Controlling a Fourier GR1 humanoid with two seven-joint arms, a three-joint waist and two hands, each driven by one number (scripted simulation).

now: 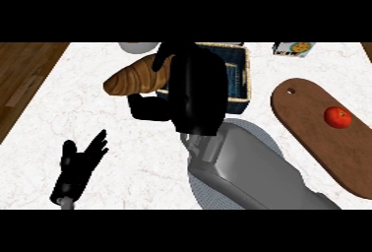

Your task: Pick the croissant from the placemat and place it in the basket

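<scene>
My right hand [190,88] is curled round the brown croissant [134,76], holding it in the air at the left rim of the dark blue basket [240,74]. The croissant sticks out to the left of the hand, tilted, over the white counter. The hand and forearm hide most of the basket's inside. Under the forearm lies the grey placemat [210,194], only its edges showing. My left hand [80,157] rests open at the lower left, fingers pointing up.
A brown wooden cutting board [312,133] lies at the right with a red tomato [338,117] on it. A white bowl [138,47] sits at the top edge, a small box [293,48] at the top right. Wooden floor shows past the counter's left edge.
</scene>
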